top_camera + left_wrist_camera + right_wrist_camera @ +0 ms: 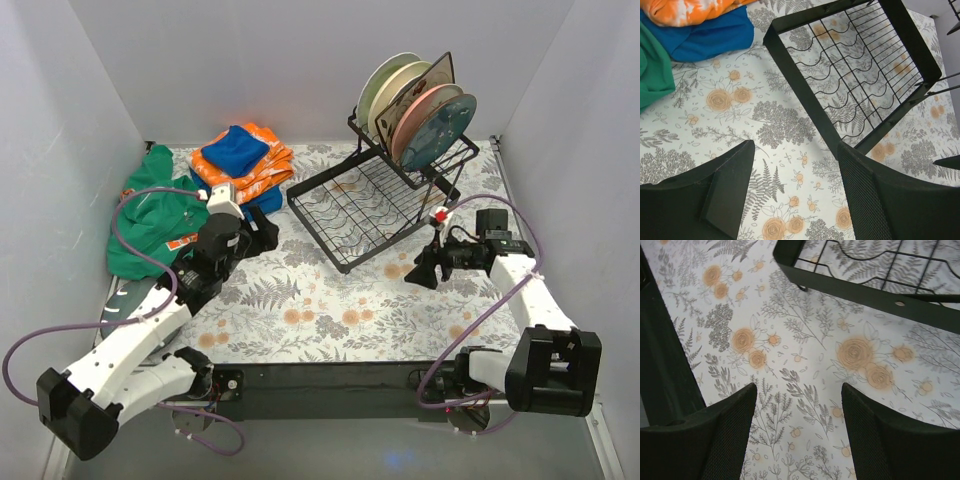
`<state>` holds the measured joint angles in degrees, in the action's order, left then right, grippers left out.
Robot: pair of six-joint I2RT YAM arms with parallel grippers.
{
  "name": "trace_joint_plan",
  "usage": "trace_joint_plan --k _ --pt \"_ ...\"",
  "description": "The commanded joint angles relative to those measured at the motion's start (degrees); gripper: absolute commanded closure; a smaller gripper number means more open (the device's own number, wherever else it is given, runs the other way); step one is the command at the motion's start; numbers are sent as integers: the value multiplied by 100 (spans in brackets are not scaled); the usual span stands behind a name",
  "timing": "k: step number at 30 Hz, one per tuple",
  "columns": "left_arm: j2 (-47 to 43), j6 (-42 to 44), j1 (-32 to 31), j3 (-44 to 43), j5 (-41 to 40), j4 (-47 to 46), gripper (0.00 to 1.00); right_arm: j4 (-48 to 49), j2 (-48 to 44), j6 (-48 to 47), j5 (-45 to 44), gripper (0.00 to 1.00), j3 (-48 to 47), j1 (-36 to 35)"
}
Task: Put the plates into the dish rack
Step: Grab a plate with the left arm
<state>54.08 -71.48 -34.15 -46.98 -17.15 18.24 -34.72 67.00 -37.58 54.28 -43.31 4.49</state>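
Note:
The black wire dish rack (385, 195) stands at the back middle of the table. Several plates stand on edge in its raised upper section: a pale green-cream one (385, 80), a square flowered one (432, 72), a pink-and-cream one (420, 118) and a dark teal one (448, 128). The lower slotted tray (860, 75) holds nothing. My left gripper (268, 232) is open and empty, left of the rack's near corner. My right gripper (425, 272) is open and empty, just in front of the rack's near edge (865, 287).
Folded orange and blue cloths (243, 160) and a green cloth (155, 215) lie at the back left. The table has a floral cover (320, 310). White walls close in on the left, right and back.

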Motion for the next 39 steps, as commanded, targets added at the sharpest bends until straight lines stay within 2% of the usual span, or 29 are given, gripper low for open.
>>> trace_joint_plan --k 1,6,13,18,27,31,35,39 --pt "-372 -435 49 163 -297 513 34 -131 111 -126 21 26 -143 -614" --pt "-636 -797 75 400 -807 1120 34 -166 295 -188 -110 25 -292 -1055" --pt "-820 -1279 102 418 -1124 1533 34 -571 788 -259 -287 26 -854 -2451" --pt "-1067 -2080 102 680 -1238 2008 34 -510 1183 -109 -287 24 -1240 -3321" --pt "-646 -2659 102 418 -1792 2587 33 -606 1913 84 -120 24 -1839 -4043" --pt "-443 -3308 102 444 -2116 3035 33 -571 2009 85 -93 24 -1874 -4132" --pt "-119 -3416 172 296 -2389 3203 33 -580 1922 -65 -583 23 -1725 -4132" --pt "409 -3276 689 -134 -2399 3581 32 -580 1659 -231 -1024 21 -1620 -4062"
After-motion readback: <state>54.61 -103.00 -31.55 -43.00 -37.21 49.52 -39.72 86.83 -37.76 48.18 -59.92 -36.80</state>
